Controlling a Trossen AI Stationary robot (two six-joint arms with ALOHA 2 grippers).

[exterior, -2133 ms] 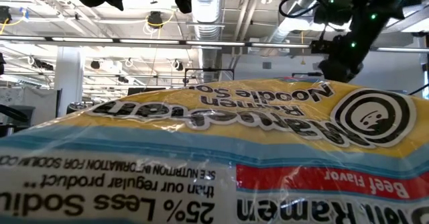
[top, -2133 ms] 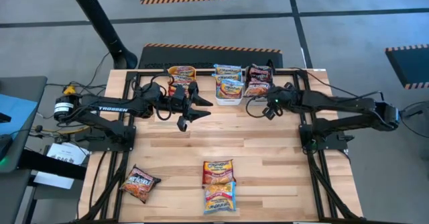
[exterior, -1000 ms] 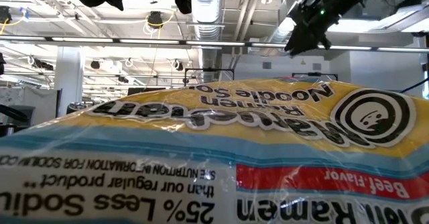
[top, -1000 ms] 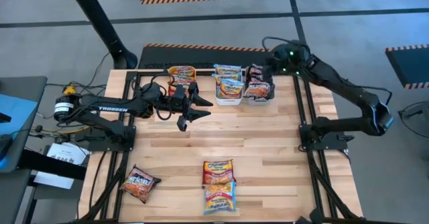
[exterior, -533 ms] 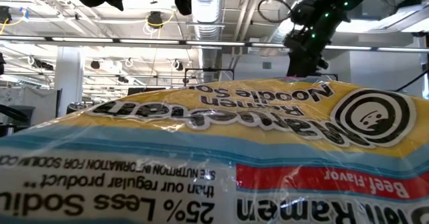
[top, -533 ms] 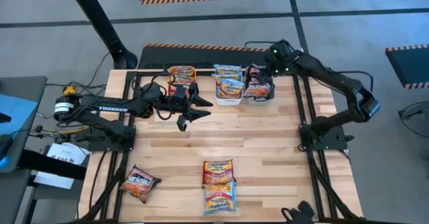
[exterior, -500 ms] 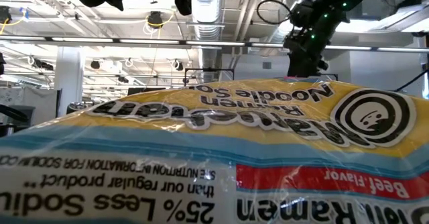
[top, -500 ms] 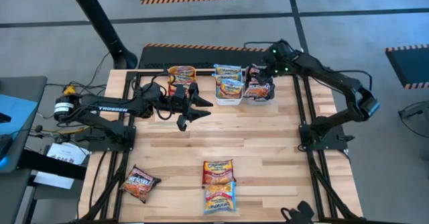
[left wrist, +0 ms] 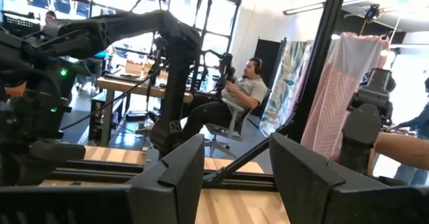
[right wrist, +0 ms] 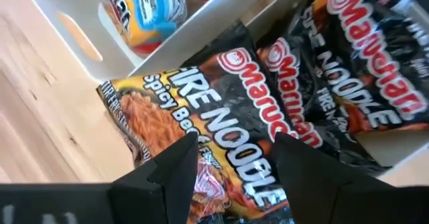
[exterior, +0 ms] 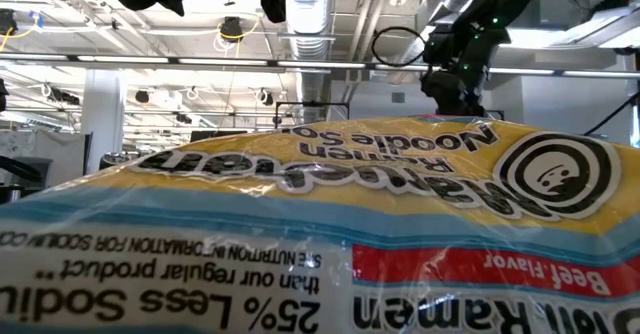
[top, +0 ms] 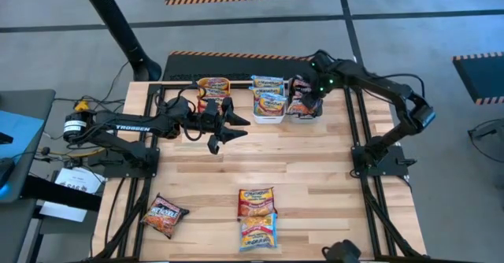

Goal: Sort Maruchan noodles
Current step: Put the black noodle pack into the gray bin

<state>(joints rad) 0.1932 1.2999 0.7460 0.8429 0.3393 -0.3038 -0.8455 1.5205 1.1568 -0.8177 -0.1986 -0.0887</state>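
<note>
Three bins stand at the far edge: an orange one [top: 213, 84] with orange packets, a white one [top: 268, 99] with blue packets, and a grey one [top: 302, 105] with dark maroon packets. My right gripper [top: 312, 96] hangs open over the grey bin, fingers pointing down on either side of the top Fire Noodle packet [right wrist: 228, 120]; I cannot tell whether they touch it. My left gripper [top: 229, 131] waits open above the table, near the orange bin. A maroon packet [top: 164, 215], a red-yellow one and a blue-yellow one [top: 257, 202] [top: 258, 231] lie flat near the near edge.
A blue-yellow packet [exterior: 320, 224] lies right in front of the low camera and fills most of that view. Bare wood stretches across the table's middle [top: 299, 164]. Metal frame rails [top: 358, 137] run along both sides. People sit in the room beyond [left wrist: 241, 93].
My right gripper has come from in front of the bins back toward the far edge and over the grey bin, tipping to point down at the dark packets. The left arm and the packets outside the bins have kept still.
</note>
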